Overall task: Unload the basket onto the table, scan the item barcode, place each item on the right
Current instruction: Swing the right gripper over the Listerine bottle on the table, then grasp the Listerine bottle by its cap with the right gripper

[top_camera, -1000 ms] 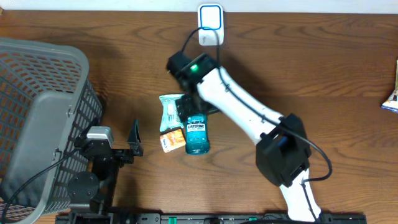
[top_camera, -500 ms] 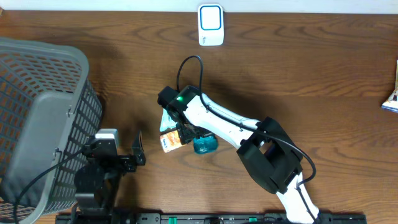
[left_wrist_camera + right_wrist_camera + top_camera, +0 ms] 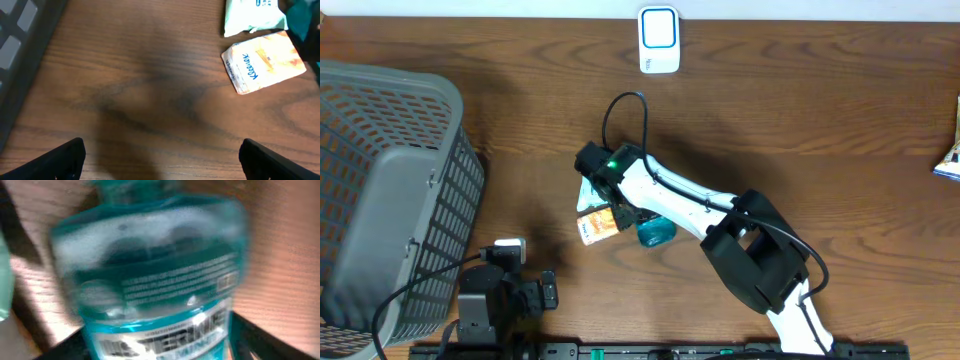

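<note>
Kleenex pack (image 3: 263,62) sits just beside a white packet (image 3: 252,17) — end effector (image 3: 162,161) spread wide.

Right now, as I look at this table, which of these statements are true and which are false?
1. The left end effector is open and holds nothing. True.
2. The mouthwash bottle rests against the white scanner. False: the bottle is mid-table at the right end effector, and the scanner sits apart at the far edge.
3. The Kleenex pack lies on the table beside the bottle. True.
4. The Kleenex pack is blue. False: it is orange and white.
</note>
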Robot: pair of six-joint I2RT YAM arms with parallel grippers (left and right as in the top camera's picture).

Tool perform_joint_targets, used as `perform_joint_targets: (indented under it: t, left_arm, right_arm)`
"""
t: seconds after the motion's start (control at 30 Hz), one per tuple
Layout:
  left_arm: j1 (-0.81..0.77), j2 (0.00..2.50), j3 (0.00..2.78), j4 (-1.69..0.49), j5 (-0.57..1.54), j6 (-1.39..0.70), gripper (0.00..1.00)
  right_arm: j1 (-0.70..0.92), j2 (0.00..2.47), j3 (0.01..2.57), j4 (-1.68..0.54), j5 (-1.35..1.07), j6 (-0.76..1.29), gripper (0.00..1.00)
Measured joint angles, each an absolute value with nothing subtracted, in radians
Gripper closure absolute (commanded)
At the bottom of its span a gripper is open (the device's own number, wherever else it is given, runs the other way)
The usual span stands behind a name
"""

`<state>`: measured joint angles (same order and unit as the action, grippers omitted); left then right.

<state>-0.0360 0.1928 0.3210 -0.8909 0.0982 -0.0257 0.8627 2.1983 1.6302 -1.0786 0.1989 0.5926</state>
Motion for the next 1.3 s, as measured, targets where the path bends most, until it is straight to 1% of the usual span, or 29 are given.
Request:
perform_joint_targets:
  t: [0.1,0.17,0.2,0.23,0.27,0.3,0.33,0.4,0.43,0.53,0.67,0.73,0.77,0.8,0.87,0.97,1.3]
  left_arm:
    - [-0.036,0.193,0.321,-0.891,0.098,-0.026,0.02]
    - [-0.036,0.193,0.321,-0.891,0.098,-0.026,0.02]
    - [-0.036,0.193,0.321,-0.891,0.098,-0.026,0.02]
    - [-0.036,0.193,0.321,-0.891,0.098,-0.026,0.02]
    - [-0.036,0.193,0.321,-0.891,0.098,-0.026,0.02]
    - [-0.036,0.193,0.321,-0.890,0.098,-0.026,0.02]
    - [-0.036,0.192,0.321,-0.890,0.098,-0.026,0.02]
    - [-0.036,0.192,0.321,-0.891,0.098,-0.026,0.02]
    - [-0.036,0.193,0.321,-0.891,0.099,-0.026,0.02]
    - [-0.036,0.192,0.321,-0.891,0.098,-0.026,0.02]
    - [-0.036,0.192,0.321,-0.891,0.099,-0.026,0.02]
    - [-0.036,0.192,0.321,-0.891,0.098,-0.026,0.02]
    - [-0.036,0.192,0.321,-0.891,0.098,-0.026,0.02]
    - [-0.036,0.192,0.321,-0.891,0.099,-0.026,0.02]
    - [-0.036,0.192,0.321,-0.891,0.098,-0.026,0.02]
    - [-0.036,0.192,0.321,-0.891,0.098,-0.026,0.02]
    - [-0.036,0.192,0.321,-0.891,0.098,-0.026,0.02]
  right_arm:
    - [0.863,2.187,1.610,-1.068,0.199,0.570,0.46]
    - [0.863,2.186,1.607,-1.069,0.199,0.558,0.53]
    - [0.863,2.185,1.607,-1.070,0.199,0.542,0.55]
    - [0.861,2.185,1.607,-1.076,0.194,0.517,0.63]
    - [0.856,2.185,1.602,-1.082,0.167,0.491,0.68]
    - [0.849,2.186,1.602,-1.094,0.135,0.461,0.72]
    - [0.840,2.186,1.601,-1.111,0.084,0.430,0.72]
    - [0.815,2.186,1.601,-1.146,0.011,0.356,0.71]
    - [0.791,2.186,1.601,-1.151,-0.022,0.303,0.68]
    - [0.724,2.186,1.602,-1.151,-0.064,0.212,0.65]
    - [0.615,2.191,1.612,-1.159,-0.087,0.147,0.62]
    - [0.582,2.199,1.634,-1.165,-0.093,0.131,0.56]
    - [0.576,2.201,1.639,-1.157,-0.094,0.116,0.51]
    - [0.568,2.203,1.647,-1.132,-0.094,0.088,0.50]
    - [0.567,2.203,1.655,-1.108,-0.096,0.049,0.50]
    - [0.567,2.204,1.656,-1.100,-0.098,0.031,0.56]
    - [0.565,2.204,1.656,-1.110,-0.104,0.017,0.57]
